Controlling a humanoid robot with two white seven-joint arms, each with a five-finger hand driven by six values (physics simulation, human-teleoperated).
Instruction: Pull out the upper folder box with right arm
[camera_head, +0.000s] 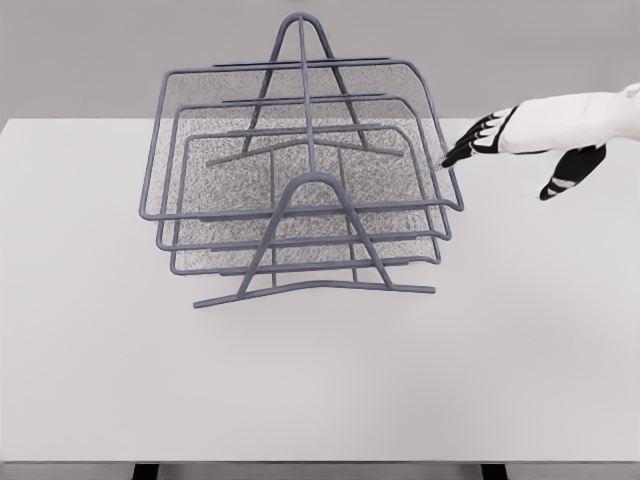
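The upper folder box (300, 140) is the top tray of a three-tier grey wire rack (305, 190) — a mesh-bottomed tray with a rounded wire rim, sitting widest and highest over the two trays below it. The rack stands a little left of centre toward the back of the white table (320, 380), carried by two A-shaped wire frames, one at the near side and one at the far side, with thin feet splayed out on the tabletop.

The right hand (500, 140) reaches in from the right edge, its white forearm slanting down toward the rack. Its dark-tipped fingers (470, 145) are stretched out and spread, holding nothing — the foremost tips lie just beside the right rim of the upper tray, and I can't tell whether they touch the wire. The thumb (572, 172) hangs apart, pointing down toward the table.

A grey wall rises behind the table.
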